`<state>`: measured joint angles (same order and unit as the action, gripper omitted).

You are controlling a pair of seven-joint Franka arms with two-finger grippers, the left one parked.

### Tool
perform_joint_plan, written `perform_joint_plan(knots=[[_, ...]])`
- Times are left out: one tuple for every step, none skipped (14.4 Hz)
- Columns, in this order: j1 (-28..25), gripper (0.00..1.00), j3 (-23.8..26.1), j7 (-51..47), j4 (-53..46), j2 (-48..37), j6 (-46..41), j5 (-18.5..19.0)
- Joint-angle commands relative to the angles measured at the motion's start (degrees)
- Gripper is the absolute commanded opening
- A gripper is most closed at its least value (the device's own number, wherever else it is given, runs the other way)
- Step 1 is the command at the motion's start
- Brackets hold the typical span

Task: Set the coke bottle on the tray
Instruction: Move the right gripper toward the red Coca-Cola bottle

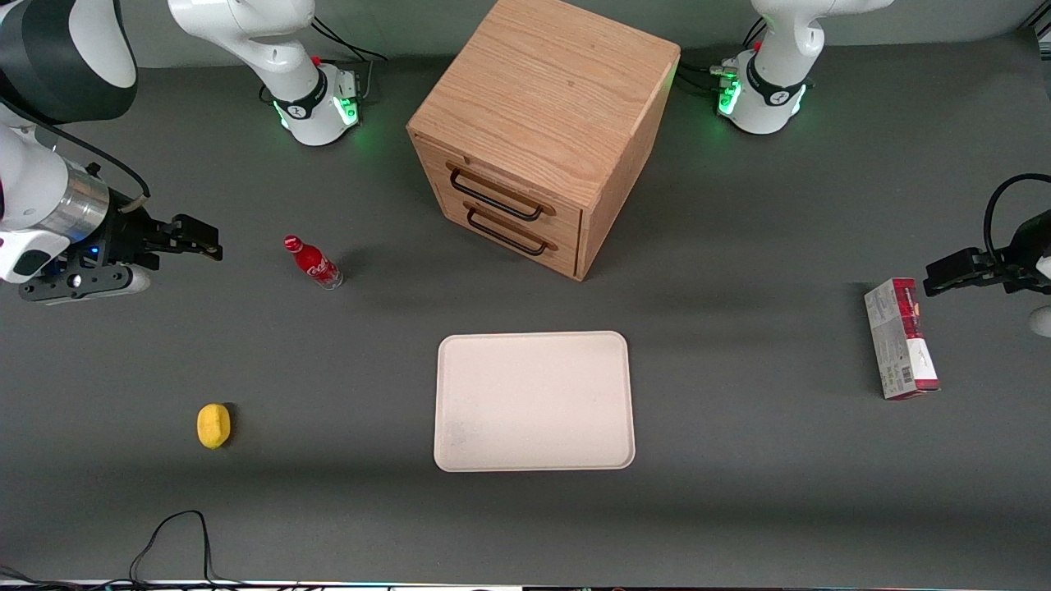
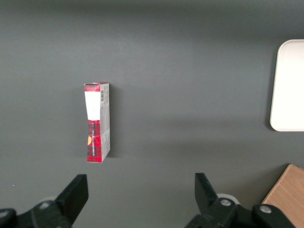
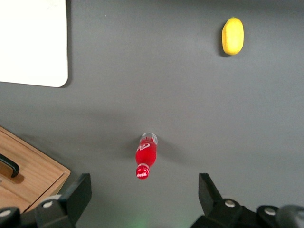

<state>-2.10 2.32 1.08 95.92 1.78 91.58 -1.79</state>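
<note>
Standing wide apart and empty, the jaws of the gripper [image 1: 209, 238] hover above the table toward the working arm's end, apart from the coke bottle [image 1: 313, 263], which stands upright on the table between gripper and wooden cabinet [image 1: 542, 123]. The tray [image 1: 534, 400] lies bare, nearer the front camera. Risk: the small, narrow bottle may tip or roll if one finger touches first. A yellow object [image 1: 213, 425] lies well clear.

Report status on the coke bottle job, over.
Gripper open, above the table at the working arm's end, apart from the coke bottle. Bottle stands on the table, not yet gripped. Tray bare, nothing between them.
</note>
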Motion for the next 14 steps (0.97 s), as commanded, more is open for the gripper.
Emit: perform_joint_plan(knots=[[-0.71, 1.00, -0.39, -0.99, 0.58, -1.77, -1.75, 1.18], [-0.63, 1.00, -0.56, -0.99, 0.50, -1.60, -2.19, 1.09], [-0.63, 1.00, -0.56, -1.08, 0.15, -1.34, -2.28, 1.09], [-0.63, 1.00, -0.56, -1.08, 0.15, -1.25, -2.28, 1.09], [-0.71, 1.00, -0.56, -1.08, 0.23, -1.42, -2.28, 1.09], [-0.71, 1.00, -0.48, -1.08, 0.23, -1.51, -2.28, 1.09], [-0.71, 1.00, -0.39, -1.08, 0.23, -1.60, -2.37, 1.09], [-0.80, 1.00, -0.30, -0.99, 0.23, -1.86, -2.54, 1.09], [-0.80, 1.00, -0.21, -0.99, 0.23, -2.47, -3.94, 1.00], [-0.80, 1.00, -0.21, -0.99, 0.50, -3.44, -4.82, 0.74], [-0.80, 1.00, -0.21, -0.90, 0.58, -4.14, -5.09, 0.74], [-0.80, 1.00, -0.21, -0.47, 0.41, -4.24, -5.70, 0.65], [-0.80, 1.00, -0.30, -0.11, 0.24, -4.32, -6.32, 0.65], [-0.80, 1.00, -0.30, -0.11, 0.15, -4.67, -6.85, 0.65]])
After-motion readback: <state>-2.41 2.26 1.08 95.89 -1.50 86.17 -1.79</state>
